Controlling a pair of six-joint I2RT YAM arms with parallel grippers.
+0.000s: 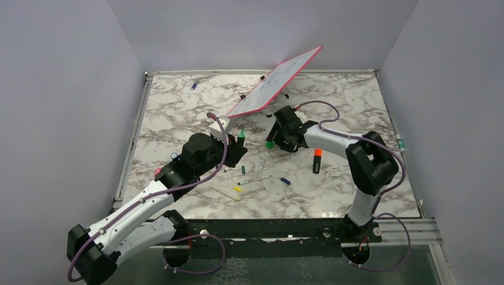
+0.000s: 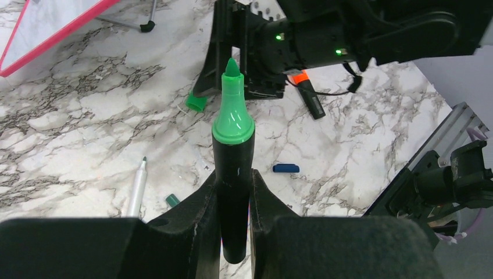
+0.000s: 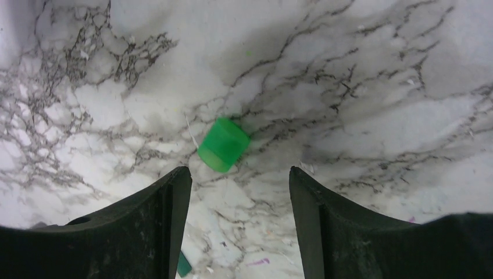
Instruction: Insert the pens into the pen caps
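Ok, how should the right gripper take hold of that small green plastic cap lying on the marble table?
Grip the small green plastic cap across its round side wall, coming from straight above. It lies on its side on the marble table, and the right gripper hovers over it, jaws open.

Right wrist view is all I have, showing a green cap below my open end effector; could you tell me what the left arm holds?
Observer: The left end effector is shut on a black-barrelled green highlighter, tip uncapped.
Operator: Where is it relative to my cap?
Observer: In the top view it is left of the green cap, apart from it.
Operator: Any other cap nearby?
Observer: A dark blue cap lies nearer the arm bases.
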